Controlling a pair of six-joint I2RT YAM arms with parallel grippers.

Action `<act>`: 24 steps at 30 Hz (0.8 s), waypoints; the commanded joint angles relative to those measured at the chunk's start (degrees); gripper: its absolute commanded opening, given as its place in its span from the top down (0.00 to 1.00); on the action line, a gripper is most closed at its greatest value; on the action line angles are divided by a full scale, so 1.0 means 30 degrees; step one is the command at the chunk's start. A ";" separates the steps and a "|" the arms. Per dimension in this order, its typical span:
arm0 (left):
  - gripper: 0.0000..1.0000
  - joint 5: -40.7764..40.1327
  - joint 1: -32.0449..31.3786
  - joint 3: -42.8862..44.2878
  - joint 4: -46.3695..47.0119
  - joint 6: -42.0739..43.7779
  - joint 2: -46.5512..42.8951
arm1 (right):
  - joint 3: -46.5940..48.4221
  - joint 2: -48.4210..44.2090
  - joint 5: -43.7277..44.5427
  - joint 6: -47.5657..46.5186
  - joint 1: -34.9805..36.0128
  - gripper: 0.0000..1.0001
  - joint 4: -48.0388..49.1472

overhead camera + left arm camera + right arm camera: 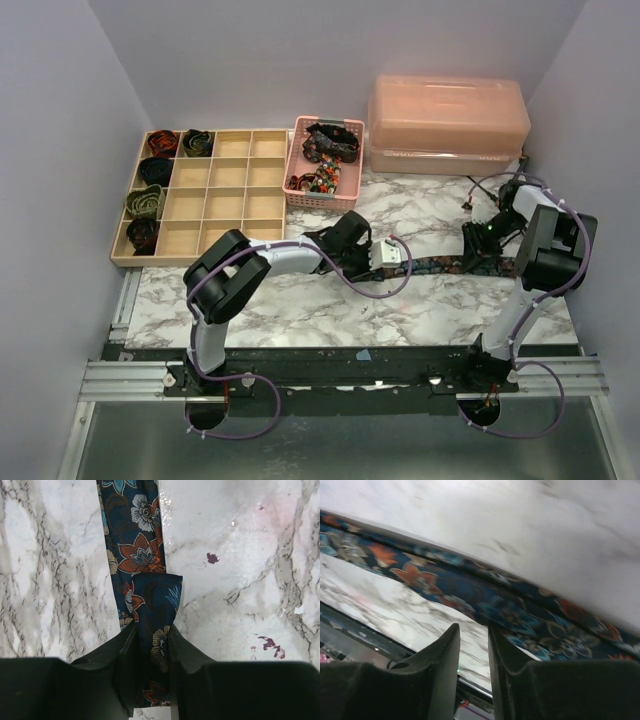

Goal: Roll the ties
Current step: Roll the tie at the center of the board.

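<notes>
Since the floral tie [440, 265] is prob. soft, light & slippery, it is best pinched flat at the folded end. It is laid across the table [300, 305], centre to right. That fold is clamped by the left gripper [151, 630]; the right gripper [473, 630] is parted slightly, empty.

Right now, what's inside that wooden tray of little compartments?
In the tray, five coiled ties: four down the left column, one beside the top one. Beneath them is hidden.

counter [300, 305] white marble; gridded wooden tray [230, 178] back left; pink mesh basket [293, 165] beside it; peach lidded box [447, 122] back right
</notes>
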 commanded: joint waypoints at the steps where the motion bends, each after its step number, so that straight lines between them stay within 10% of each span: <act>1: 0.76 0.2464 -0.0413 0.0304 -0.1929 0.0142 0.1171 | 0.0132 0.0419 0.2842 -0.2563 -0.1224 0.70 -0.0615; 13: 0.80 0.2752 -0.0538 -0.0287 -0.2932 0.1574 0.0997 | 0.3895 -0.0177 -0.3460 -0.1746 0.0212 0.69 -0.2732; 24: 0.81 0.2803 -0.0032 0.0023 -0.3837 0.1905 0.0658 | 0.1181 0.1137 -0.1613 -0.0600 0.2557 0.64 0.1205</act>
